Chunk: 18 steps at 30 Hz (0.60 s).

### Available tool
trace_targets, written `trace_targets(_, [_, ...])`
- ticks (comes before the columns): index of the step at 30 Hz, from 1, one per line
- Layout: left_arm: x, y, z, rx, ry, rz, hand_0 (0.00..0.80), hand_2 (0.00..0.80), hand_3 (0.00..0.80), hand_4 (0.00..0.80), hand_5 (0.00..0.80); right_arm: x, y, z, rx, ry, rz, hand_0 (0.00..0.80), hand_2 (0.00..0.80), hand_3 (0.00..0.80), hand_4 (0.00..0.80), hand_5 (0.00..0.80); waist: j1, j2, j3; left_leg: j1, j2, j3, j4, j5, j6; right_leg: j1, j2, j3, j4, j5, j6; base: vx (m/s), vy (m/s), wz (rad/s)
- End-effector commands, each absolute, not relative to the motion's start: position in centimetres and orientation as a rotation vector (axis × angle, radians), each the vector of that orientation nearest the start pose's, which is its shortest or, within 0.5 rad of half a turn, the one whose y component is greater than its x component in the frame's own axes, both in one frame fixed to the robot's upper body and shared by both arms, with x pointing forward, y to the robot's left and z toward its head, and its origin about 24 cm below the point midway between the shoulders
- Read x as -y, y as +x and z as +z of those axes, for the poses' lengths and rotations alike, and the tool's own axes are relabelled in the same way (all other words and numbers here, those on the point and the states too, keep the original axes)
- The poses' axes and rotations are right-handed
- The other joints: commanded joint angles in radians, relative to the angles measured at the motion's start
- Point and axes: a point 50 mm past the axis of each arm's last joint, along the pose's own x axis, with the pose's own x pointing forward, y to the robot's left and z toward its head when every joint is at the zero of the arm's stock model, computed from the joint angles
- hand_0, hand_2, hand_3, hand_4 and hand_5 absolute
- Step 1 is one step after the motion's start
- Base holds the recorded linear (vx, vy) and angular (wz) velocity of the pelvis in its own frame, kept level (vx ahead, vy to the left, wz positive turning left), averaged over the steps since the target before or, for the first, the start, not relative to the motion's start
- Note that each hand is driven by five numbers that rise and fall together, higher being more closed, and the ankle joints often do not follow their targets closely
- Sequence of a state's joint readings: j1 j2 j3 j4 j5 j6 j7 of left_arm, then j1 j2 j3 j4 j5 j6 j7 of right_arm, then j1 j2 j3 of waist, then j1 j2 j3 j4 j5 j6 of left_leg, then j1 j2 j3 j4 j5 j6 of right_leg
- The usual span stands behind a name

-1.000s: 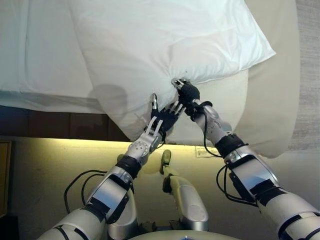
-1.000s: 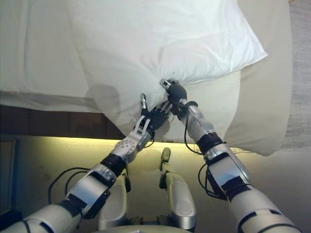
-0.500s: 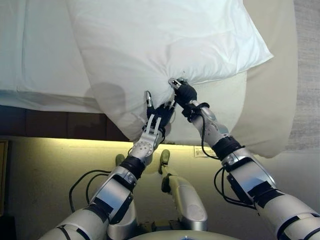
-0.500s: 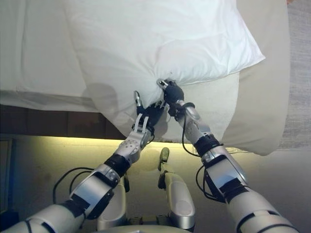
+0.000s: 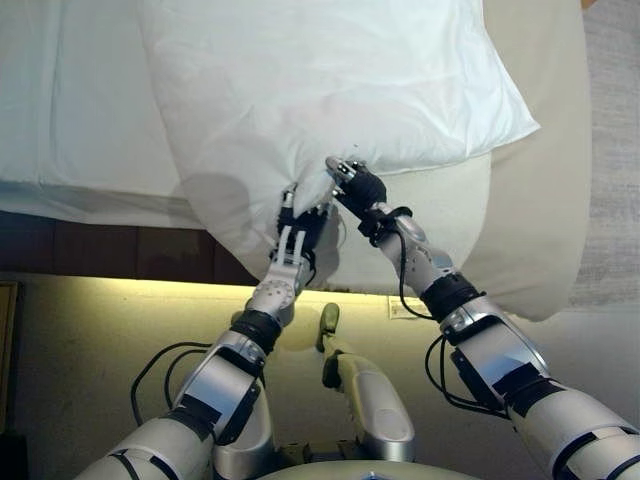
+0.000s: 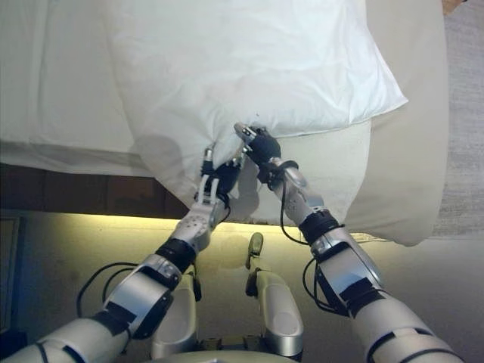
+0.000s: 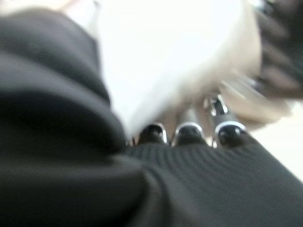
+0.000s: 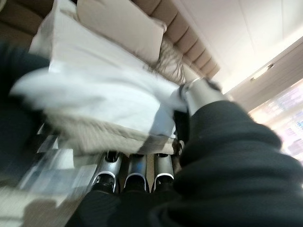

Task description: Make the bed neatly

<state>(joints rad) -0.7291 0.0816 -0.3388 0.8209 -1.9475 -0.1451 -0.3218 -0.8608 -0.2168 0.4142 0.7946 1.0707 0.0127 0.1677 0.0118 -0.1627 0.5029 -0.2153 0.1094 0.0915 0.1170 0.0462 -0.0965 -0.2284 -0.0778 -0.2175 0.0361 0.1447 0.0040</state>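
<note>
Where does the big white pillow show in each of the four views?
Left eye view: the big white pillow fills the top centre, its near edge pinched by the right hand.
Right eye view: top centre too, near edge at the left hand.
Left wrist view: white mass past the fingers.
Right wrist view: white cloth above the fingers.
Shared landmark: the beige mattress.
</note>
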Motion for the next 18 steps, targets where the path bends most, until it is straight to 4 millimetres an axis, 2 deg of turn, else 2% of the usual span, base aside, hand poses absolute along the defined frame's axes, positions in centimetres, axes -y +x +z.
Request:
trace_targets(1, [-6.7, 37.7, 12.0, 0.091, -1.604, -0.432, 0.8, 0.8, 0.8, 0.8, 0.8, 10.0, 38.7, 12.4, -0.067, 0.484, 0.425, 0.0, 0.0, 0.0, 0.0, 0.0, 0.007, 0.018, -0.051, -0.019, -0.005, -0.006, 0.005, -0.007, 0.008, 0.018, -0.043, -0.046, 0.095, -0.098, 0.073, 0.0, 0.0, 0.0])
trace_targets(9, [-8.4, 37.9, 11.5, 0.113, -1.562, -0.395, 0.8, 0.8, 0.8, 0.8, 0.8, 11.7, 37.4, 7.4, -0.24, 0.418, 0.368, 0.0, 0.0, 0.0, 0.0, 0.0, 0.005, 0.036, -0.072, 0.002, -0.016, -0.01, 0.007, -0.019, 0.011, 0.038, -0.05, -0.046, 0.101, -0.113, 0.071, -0.002, 0.027, 0.0])
trace_targets(13, [-9.6, 37.3, 10.1, 0.115, -1.539, -0.362, 0.8, 0.8, 0.8, 0.8, 0.8, 12.9, 35.4, 3.3, -0.364, 0.423, 0.355, 0.0, 0.0, 0.0, 0.0, 0.0, 0.005, 0.047, -0.092, 0.031, -0.023, -0.012, -0.01, -0.024, 0.013, 0.064, -0.056, -0.045, 0.094, -0.122, 0.072, 0.013, 0.057, 0.02])
trace_targets(16, [-11.3, 36.5, 8.3, 0.128, -1.526, -0.314, 0.8, 0.8, 0.8, 0.8, 0.8, 14.3, 33.0, -0.4, -0.462, 0.443, 0.312, 0.0, 0.0, 0.0, 0.0, 0.0, 0.005, 0.063, -0.117, 0.066, -0.028, -0.012, -0.032, -0.028, 0.014, 0.093, -0.063, -0.049, 0.086, -0.132, 0.073, 0.037, 0.074, 0.03])
trace_targets(18, [-12.2, 36.0, 7.4, 0.137, -1.515, -0.292, 0.8, 0.8, 0.8, 0.8, 0.8, 15.4, 31.7, -2.2, -0.507, 0.453, 0.281, 0.0, 0.0, 0.0, 0.0, 0.0, 0.007, 0.075, -0.133, 0.084, -0.032, -0.013, -0.04, -0.031, 0.016, 0.111, -0.066, -0.052, 0.081, -0.138, 0.074, 0.041, 0.067, 0.02])
